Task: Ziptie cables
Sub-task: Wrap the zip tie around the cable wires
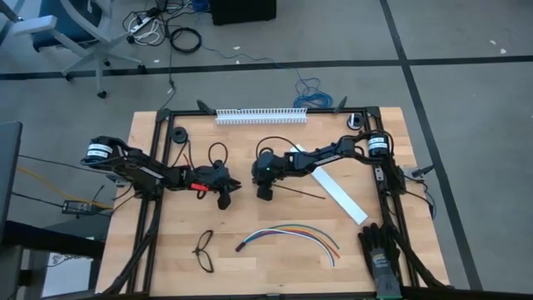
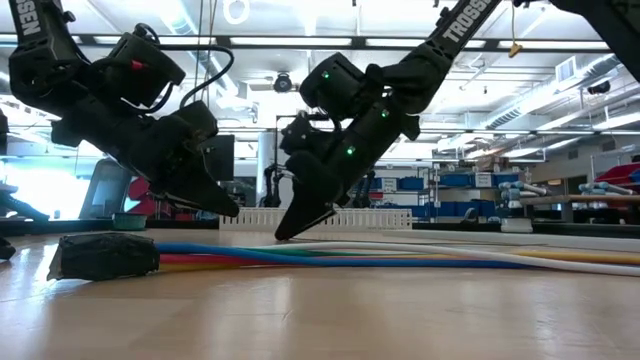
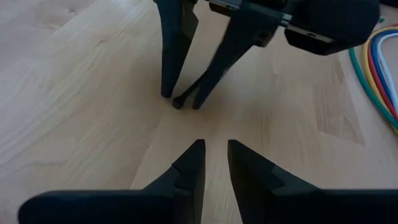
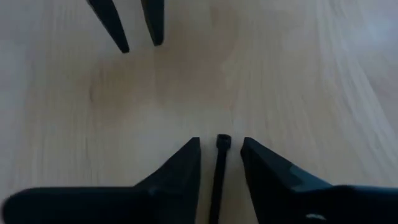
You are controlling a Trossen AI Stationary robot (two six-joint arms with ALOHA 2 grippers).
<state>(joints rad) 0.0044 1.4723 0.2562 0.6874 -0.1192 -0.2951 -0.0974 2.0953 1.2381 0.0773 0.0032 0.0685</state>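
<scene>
Wooden table (image 1: 275, 217) under a bright workshop ceiling, and both arms meet over its middle; the right end effector (image 4: 221, 155) is tipped down at the surface, fingers slightly parted with the ziptie (image 4: 219, 171) lying between them, untouched by either as far as one can see. The left end effector (image 3: 216, 155) faces it just to the left, fingers narrowly apart, holding nothing; the cables (image 1: 291, 234) lie near the front edge, a looped black cord to their left.
</scene>
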